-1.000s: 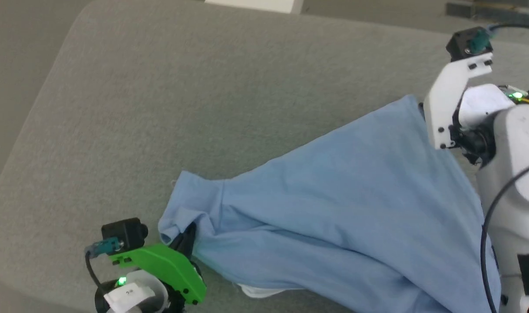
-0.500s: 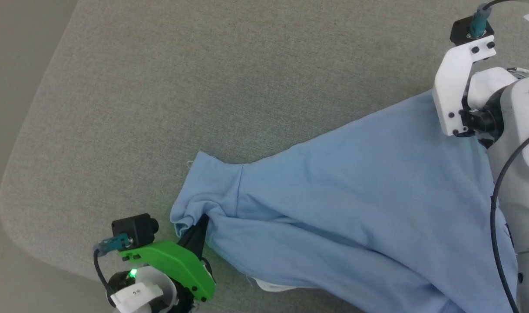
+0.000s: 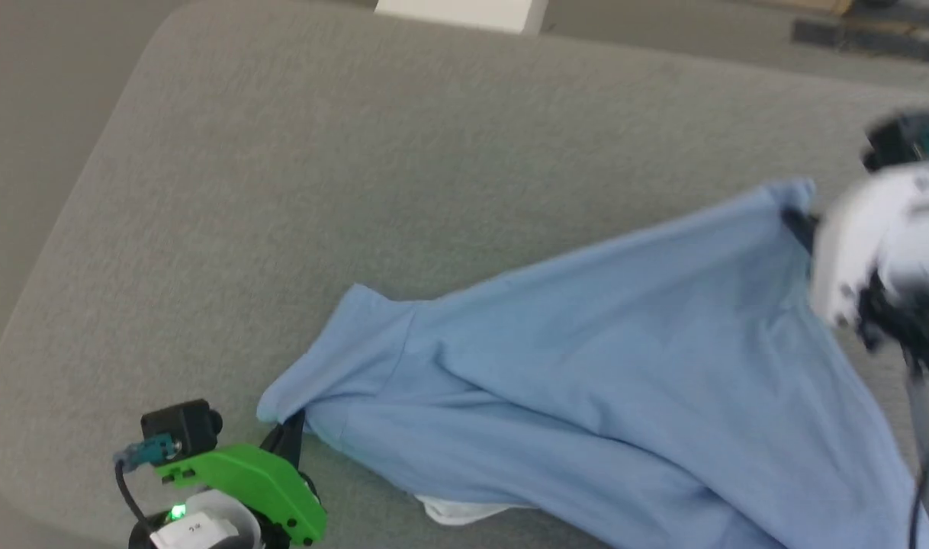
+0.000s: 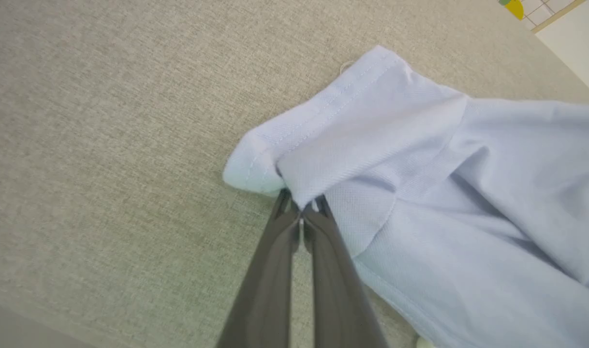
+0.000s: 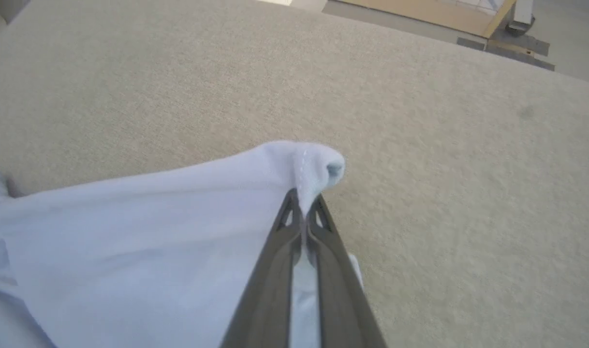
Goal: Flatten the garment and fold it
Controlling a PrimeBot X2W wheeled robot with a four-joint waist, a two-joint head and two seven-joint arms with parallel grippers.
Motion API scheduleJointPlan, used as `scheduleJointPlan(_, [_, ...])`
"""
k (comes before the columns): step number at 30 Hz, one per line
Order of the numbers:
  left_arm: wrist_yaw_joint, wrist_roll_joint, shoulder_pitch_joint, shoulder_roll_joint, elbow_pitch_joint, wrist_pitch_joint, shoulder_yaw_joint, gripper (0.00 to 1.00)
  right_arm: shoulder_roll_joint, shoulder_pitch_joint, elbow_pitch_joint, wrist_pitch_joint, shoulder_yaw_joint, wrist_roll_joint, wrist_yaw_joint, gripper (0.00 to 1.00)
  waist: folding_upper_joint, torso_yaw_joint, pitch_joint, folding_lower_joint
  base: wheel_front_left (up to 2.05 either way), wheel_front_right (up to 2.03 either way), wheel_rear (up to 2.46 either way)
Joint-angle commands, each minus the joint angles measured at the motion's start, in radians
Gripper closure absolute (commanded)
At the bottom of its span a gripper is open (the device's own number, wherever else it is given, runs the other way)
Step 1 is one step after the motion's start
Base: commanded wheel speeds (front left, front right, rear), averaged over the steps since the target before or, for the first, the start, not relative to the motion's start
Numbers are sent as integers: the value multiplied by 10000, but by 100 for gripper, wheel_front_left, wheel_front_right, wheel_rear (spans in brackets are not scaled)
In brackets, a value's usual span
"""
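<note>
**Operator:** By the table's (image 3: 358,152) near-left corner, what was my left gripper (image 4: 301,205) doing?

**Observer:** You had it clamped on the sleeve (image 4: 352,121) hem of the light blue T-shirt (image 3: 586,366). Your right gripper (image 5: 304,200) was pinched tight on another hemmed corner, toward the table's right edge.

**Operator:** And the cloth between them?

**Observer:** It ran in one long slant from your left grip up to your right, its body spreading toward the near edge. You'd probably have flattened it by drawing the grips apart along that line.
</note>
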Motion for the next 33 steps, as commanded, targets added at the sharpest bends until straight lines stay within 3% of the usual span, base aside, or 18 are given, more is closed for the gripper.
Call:
scheduleJointPlan(1, [82,-36,154,89,-84,30,73,100,-9,673,-455,-78,-332,204,-15,100,0,-1105,-1302,-1,0,0,0])
scheduleJointPlan(6, [181,-124,610,141,-360,57,141,100,627,3473,-2555,267,-1670,569,-15,100,0,-1576,-1884,-1,0,0,0])
scheduleJointPlan(9, [251,-158,871,152,-464,27,187,100,1479,4950,-3560,634,-2389,789,-15,100,0,-1791,-2109,-1,0,0,0])
scheduleJointPlan(12, [270,-196,1073,126,-518,-3,172,100,1971,6200,-4154,1120,-2800,1136,-15,100,0,-1869,-2306,-1,0,0,0])
scheduleJointPlan(17, [149,-634,1426,-127,-761,-408,460,100,2260,7316,-4729,1583,-3121,1853,-15,100,0,-2070,-2529,-1,0,0,0])
scheduleJointPlan(20, [-96,-1061,1225,-249,-944,-649,775,100,2297,7030,-4710,1620,-3379,2507,-15,100,0,-2139,-2591,-1,0,0,0])
scheduleJointPlan(24, [-373,-1268,91,86,-1167,-429,1041,100,2304,5827,-4529,1653,-3633,2778,-15,100,0,-2119,-2482,-1,0,0,0])
scheduleJointPlan(29, [-812,-932,-2825,1086,-902,431,969,100,2305,3084,-4083,2235,-4092,2531,-15,100,0,-2000,-1878,-1,0,0,0])
scheduleJointPlan(33, [-1028,-859,-5654,1287,202,819,925,100,2306,406,-3489,2569,-4427,2021,-15,100,0,-1995,-1153,-1,0,0,0])
